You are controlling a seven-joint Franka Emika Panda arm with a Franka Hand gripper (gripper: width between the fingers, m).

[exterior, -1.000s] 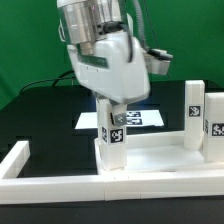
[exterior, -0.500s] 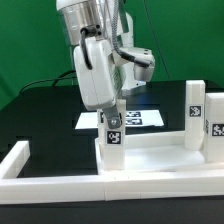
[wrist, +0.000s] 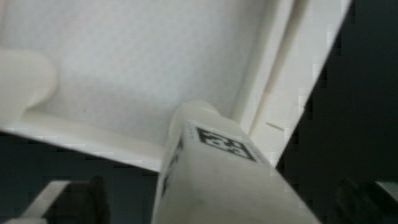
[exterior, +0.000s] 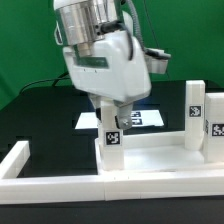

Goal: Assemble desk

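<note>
The desk top (exterior: 150, 160) lay upside down on the black table (exterior: 40, 115), a smooth white plastic slab with a raised rim, pressed against the long front bar of the white L-shaped fence (exterior: 60, 183). Four short square legs stood upright in its sockets: one (exterior: 112, 135) at the near corner on the exterior view's left, directly under the arm, one (exterior: 193, 112) mostly hidden behind it, one further back, and one (exterior: 216, 128) at the frame's right edge. Each leg was a plain white post with a black-and-white tag on its side. The gripper (exterior: 108, 112) hung just over the near leg; the big grey-and-white wrist housing hid most of the fingers, but the jaws were spread, not closed on the post. In the wrist view the leg (wrist: 222, 170) rose close to the lens, its tag showing, with the matte inner face of the top (wrist: 143, 80) and its rim behind. The marker board (exterior: 135, 120) lay flat beyond the desk. Open black table stretched toward the exterior view's left, between fence and green backdrop.
</note>
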